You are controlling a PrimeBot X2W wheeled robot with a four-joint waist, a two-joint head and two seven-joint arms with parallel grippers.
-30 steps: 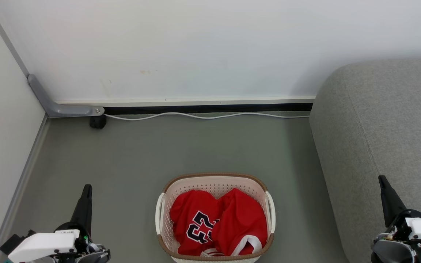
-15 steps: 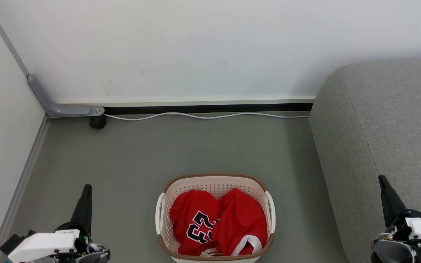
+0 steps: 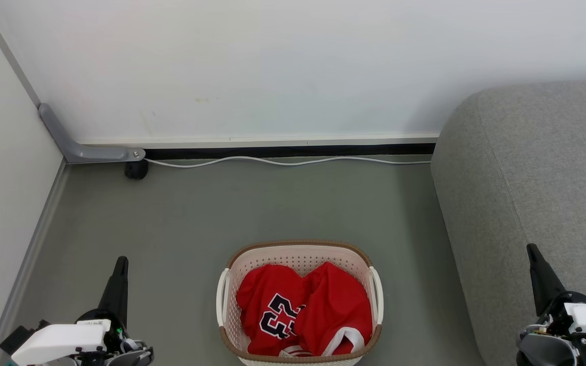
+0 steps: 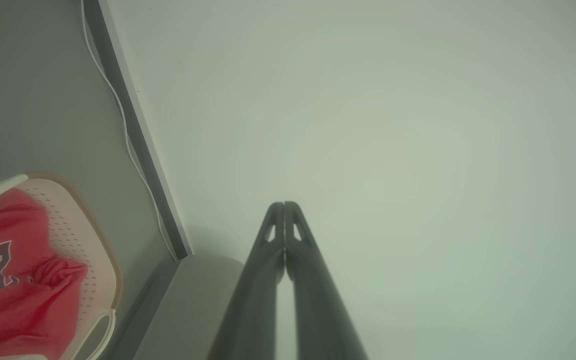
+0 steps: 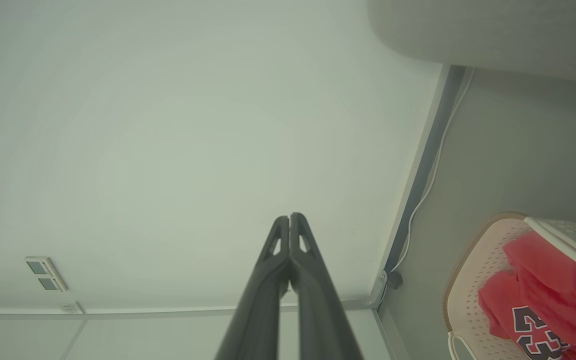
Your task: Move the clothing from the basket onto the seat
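The red clothing lies heaped in the cream basket on the floor at the bottom centre of the head view; a navy "23" shows on the left garment and white trim on the right one. To the right stands the grey seat. My left gripper points up at the lower left, shut and empty, well left of the basket. My right gripper is shut and empty at the lower right, in front of the seat. In the wrist views the left gripper and the right gripper show fingers pressed together, with the clothing off to one side.
A white wall runs behind, with a white cable along its base and a grey bracket with a black foot at the left corner. A second wall stands on the left. Grey floor lies between basket and wall.
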